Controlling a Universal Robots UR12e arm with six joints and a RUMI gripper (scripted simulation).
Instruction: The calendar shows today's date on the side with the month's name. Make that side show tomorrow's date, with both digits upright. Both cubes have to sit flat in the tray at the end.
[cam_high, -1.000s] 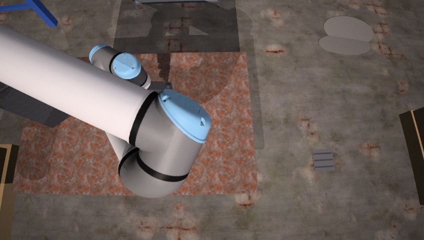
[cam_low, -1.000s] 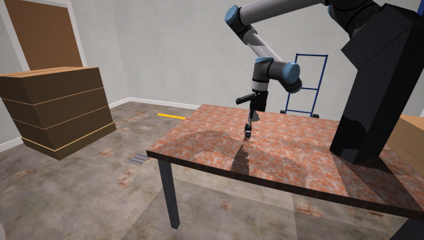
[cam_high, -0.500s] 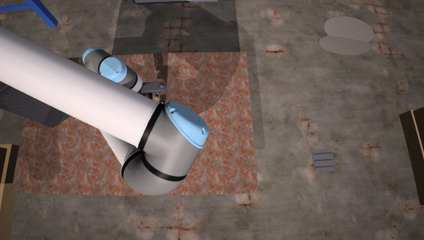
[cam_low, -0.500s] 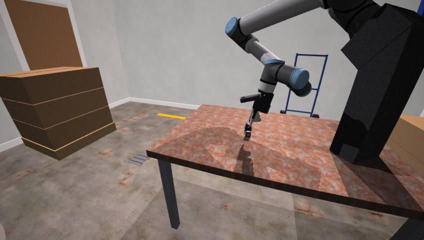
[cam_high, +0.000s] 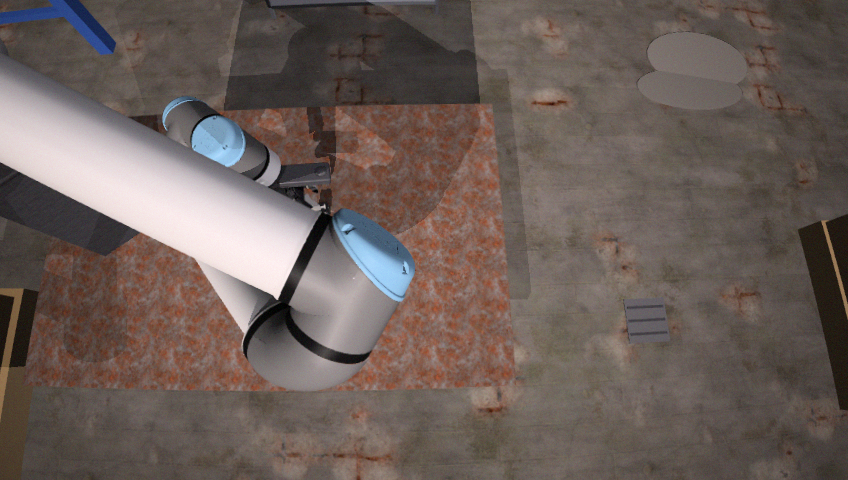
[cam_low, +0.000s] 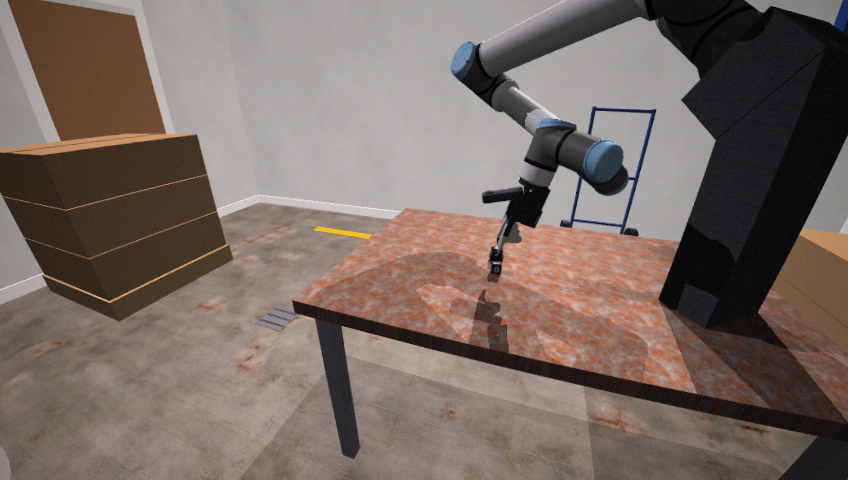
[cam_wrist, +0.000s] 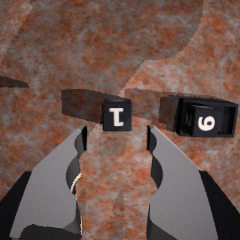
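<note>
- In the wrist view's middle, the cube reading 1 (cam_wrist: 117, 115) sits on the table (cam_high: 452, 327) (cam_low: 416, 237) (cam_wrist: 50, 45), outside the tray, its digit upside down in this view
- The jaws (cam_high: 324, 208) (cam_low: 495, 265) stand apart with nothing clamped; that cube lies just ahead, at twelve o'clock
- Between two and three o'clock from them, the tray (cam_wrist: 234, 120) carries the other cube (cam_wrist: 203, 121), showing a 6 or 9 turned sideways; whether it sits flat, I cannot tell
- Progress looks partial: the 1 cube still needs seating, and both digits probably need checking on the month side, which I cannot identify
- Surface: mottled red-grey, crossed by shadows
- Room, exterior view: stacked boxes (cam_high: 830, 300) (cam_low: 136, 220) at nine o'clock, a brown door (cam_low: 89, 65) at ten, a blue hand truck (cam_low: 623, 110) at two
</note>
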